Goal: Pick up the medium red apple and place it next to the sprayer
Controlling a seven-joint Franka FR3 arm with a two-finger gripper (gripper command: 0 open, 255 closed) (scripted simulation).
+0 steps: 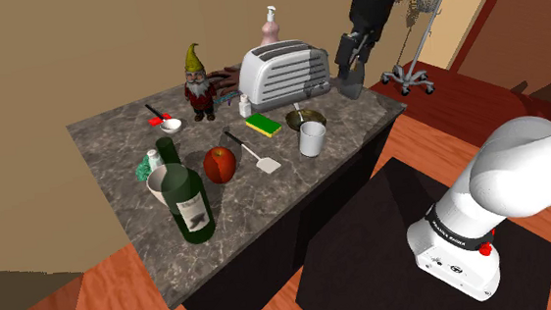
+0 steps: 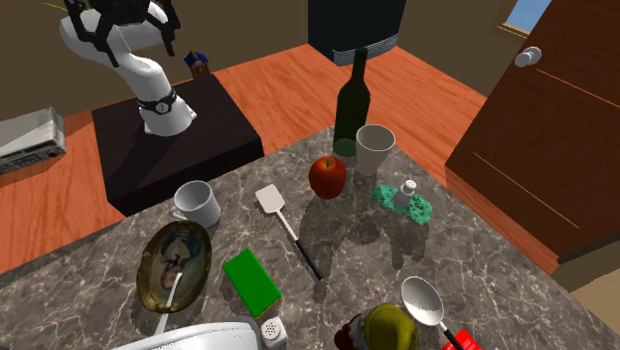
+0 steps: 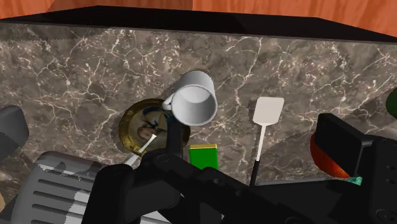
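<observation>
- The claw hangs in the air over the counter. In the shoulder view it is at 3 o'clock from the toaster.
- Its two fingers stand wide apart and hold nothing.
- The red apple sits on the counter, well apart from the claw. In the shoulder view it is just beside the green wine bottle, at 1 o'clock from it.
- In the wrist view one black finger covers most of the apple, so just a red bit peeks out.
- A white cup is half hidden behind the bottle.
- At 9 o'clock from the apple, past the cup, is a small green thing with a white top. It is hard to tell what it is.
- A white spatula lies near the apple, at 3 o'clock from it.
- A white mug covers part of a gold bowl behind it.
- In the second exterior view the bottom edge cuts off the gnome and the toaster.
- The shoulder view's top edge cuts off the upper part of the arm.
</observation>
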